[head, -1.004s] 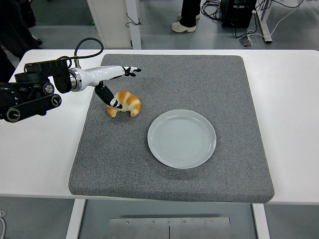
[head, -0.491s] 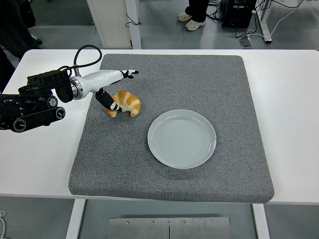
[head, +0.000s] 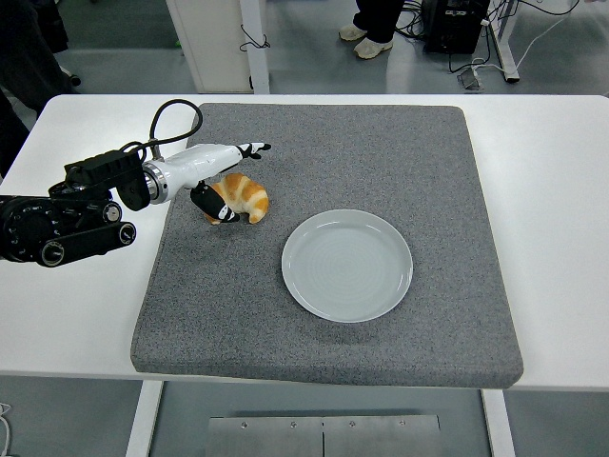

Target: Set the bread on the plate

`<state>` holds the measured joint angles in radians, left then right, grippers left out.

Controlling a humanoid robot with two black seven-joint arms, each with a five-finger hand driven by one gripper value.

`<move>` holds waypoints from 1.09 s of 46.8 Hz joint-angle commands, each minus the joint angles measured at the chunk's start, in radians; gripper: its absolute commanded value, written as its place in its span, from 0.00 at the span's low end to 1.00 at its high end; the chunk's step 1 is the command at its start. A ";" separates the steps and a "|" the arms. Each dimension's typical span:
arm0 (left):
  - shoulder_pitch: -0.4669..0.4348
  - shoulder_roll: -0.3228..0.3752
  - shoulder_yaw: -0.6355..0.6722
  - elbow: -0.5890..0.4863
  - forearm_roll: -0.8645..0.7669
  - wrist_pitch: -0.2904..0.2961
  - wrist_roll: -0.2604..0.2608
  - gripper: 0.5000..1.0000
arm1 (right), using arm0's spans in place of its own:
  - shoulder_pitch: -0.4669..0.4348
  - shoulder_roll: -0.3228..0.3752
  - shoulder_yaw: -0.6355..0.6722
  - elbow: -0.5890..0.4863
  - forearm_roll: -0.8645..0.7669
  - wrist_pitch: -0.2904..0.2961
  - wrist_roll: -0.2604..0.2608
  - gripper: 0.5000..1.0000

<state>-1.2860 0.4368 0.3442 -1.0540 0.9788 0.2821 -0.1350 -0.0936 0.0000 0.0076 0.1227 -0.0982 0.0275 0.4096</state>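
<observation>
Left hand [head: 221,176] now closer over crescent-shaped golden bread [head: 244,198].

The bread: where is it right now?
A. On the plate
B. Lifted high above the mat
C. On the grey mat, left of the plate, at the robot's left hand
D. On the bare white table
C. The bread lies on the grey mat, up and left of the empty plate, with the left hand reaching over it.

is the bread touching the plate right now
Apart. The head view shows a plain strip of grey mat between the bread, by the left hand, and the empty plate.
</observation>
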 commanded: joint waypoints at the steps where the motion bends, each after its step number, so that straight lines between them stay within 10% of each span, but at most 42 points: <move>1: 0.002 -0.003 0.001 0.003 0.000 0.008 0.000 0.82 | 0.000 0.000 0.000 0.000 0.000 0.000 0.000 1.00; 21: 0.034 -0.018 0.004 0.015 0.044 0.061 -0.008 0.67 | 0.000 0.000 0.000 0.000 0.000 0.000 0.000 1.00; 51: 0.024 -0.017 0.024 0.038 0.035 0.052 -0.011 0.10 | 0.000 0.000 0.000 0.000 0.000 0.000 0.000 1.00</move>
<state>-1.2525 0.4175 0.3762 -1.0138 1.0190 0.3379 -0.1461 -0.0936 0.0000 0.0075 0.1227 -0.0982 0.0277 0.4096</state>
